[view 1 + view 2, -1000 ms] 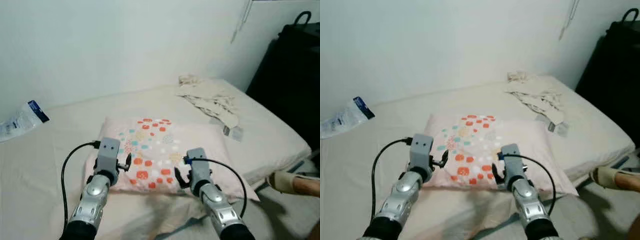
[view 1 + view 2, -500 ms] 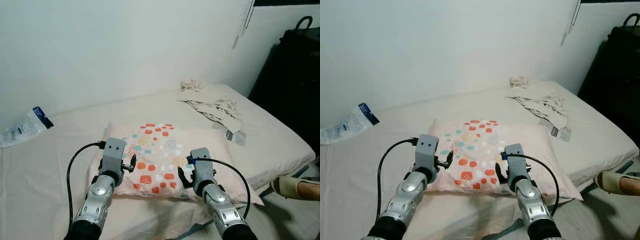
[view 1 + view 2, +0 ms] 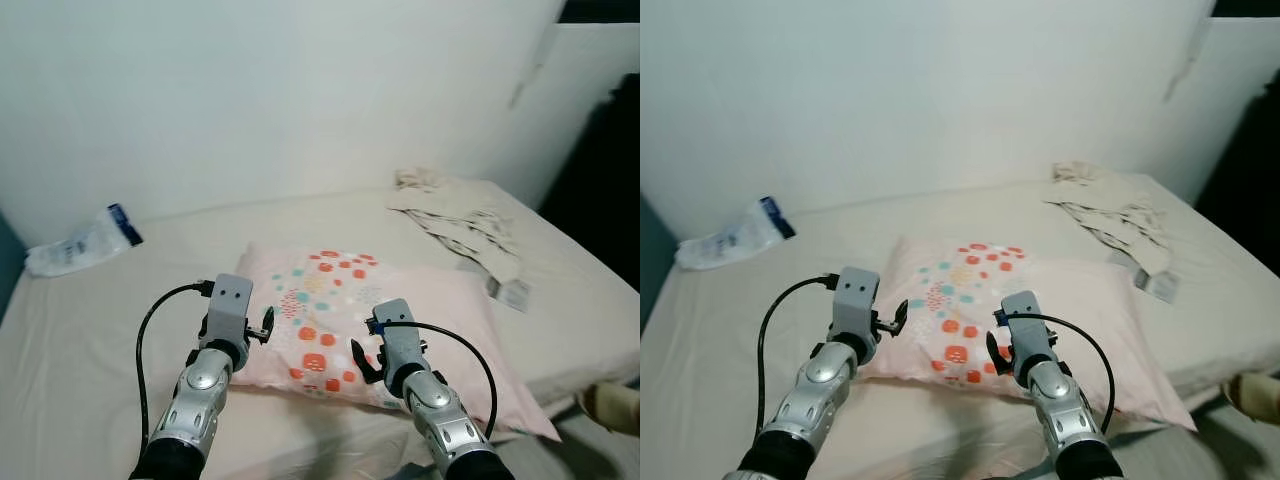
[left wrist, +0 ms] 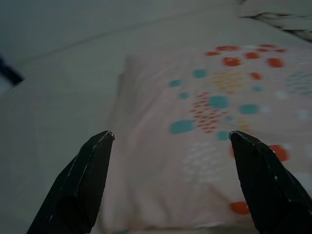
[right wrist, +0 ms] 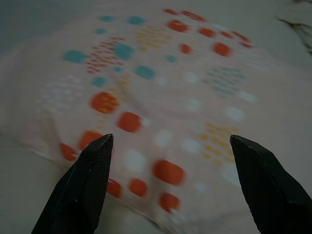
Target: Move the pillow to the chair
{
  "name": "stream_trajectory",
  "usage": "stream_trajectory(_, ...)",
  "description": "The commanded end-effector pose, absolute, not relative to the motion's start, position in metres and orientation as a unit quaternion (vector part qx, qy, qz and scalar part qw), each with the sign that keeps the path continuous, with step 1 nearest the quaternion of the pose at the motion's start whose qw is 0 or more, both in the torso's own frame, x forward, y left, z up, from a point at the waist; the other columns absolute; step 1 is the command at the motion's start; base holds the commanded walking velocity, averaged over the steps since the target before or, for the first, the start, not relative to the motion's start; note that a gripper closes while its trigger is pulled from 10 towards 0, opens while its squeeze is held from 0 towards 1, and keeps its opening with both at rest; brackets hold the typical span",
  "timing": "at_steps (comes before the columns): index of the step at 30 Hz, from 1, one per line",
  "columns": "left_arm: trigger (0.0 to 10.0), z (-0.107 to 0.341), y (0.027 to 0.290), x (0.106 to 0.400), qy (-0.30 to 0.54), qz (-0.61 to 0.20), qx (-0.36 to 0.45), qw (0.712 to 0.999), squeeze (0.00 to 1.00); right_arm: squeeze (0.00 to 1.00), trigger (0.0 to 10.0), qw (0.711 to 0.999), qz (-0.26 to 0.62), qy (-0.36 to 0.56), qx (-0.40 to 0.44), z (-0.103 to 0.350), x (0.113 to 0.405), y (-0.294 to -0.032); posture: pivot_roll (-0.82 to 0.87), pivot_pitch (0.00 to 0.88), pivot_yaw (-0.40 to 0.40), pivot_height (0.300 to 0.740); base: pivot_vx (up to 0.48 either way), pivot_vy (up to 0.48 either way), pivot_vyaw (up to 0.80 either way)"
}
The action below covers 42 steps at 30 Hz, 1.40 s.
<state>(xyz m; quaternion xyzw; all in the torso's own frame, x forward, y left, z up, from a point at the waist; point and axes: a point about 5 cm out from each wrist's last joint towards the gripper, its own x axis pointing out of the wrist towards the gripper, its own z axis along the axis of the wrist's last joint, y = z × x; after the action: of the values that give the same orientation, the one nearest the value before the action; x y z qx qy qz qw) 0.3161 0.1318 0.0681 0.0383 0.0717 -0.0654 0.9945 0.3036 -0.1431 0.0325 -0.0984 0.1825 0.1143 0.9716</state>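
We see the pale pink pillow with orange and teal dots (image 3: 370,315) lying flat on the beige-sheeted bed (image 3: 90,330). Our left hand (image 4: 168,141) and right hand (image 5: 170,146) hover at its near edge, fingers spread, grasping nothing.

The pillow (image 3: 395,320) lies mid-bed (image 3: 90,330), a packet (image 3: 80,242) back-left, what seems crumpled cloth (image 3: 455,215) back-right.
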Motion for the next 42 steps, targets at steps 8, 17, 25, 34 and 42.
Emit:
stream_trajectory(8,10.0,0.0628,0.1340,0.3123,0.081,-0.059,0.040,0.994,0.00,0.00,10.0,0.973,0.126,0.172,-0.093,0.0368,0.3062,-0.1377,-0.02,0.046,-0.049,0.740,0.000,0.000,0.80)
stream_trajectory(17,10.0,0.0631,0.1342,0.3125,0.082,-0.061,0.043,0.994,0.00,0.00,10.0,0.973,0.127,0.172,-0.090,0.0365,0.3058,-0.1365,-0.02,0.053,-0.044,0.740,0.000,0.000,0.80)
stream_trajectory(25,10.0,0.0625,0.1349,0.3125,0.084,-0.061,0.044,0.994,0.00,0.00,10.0,0.972,0.125,0.176,-0.091,0.0343,0.3042,-0.1386,-0.03,0.055,-0.039,0.740,0.000,0.000,0.80)
stream_trajectory(34,10.0,0.0632,0.1349,0.3135,0.084,-0.062,0.044,0.994,0.00,0.00,10.0,0.974,0.120,0.172,-0.090,0.0358,0.3052,-0.1396,-0.03,0.051,-0.033,0.740,0.000,0.000,0.80)
stream_trajectory(42,10.0,0.0633,0.1356,0.3140,0.083,-0.062,0.042,0.994,0.00,0.00,10.0,0.974,0.121,0.170,-0.092,0.0369,0.3062,-0.1392,-0.03,0.052,-0.035,0.740,0.000,0.000,0.80)
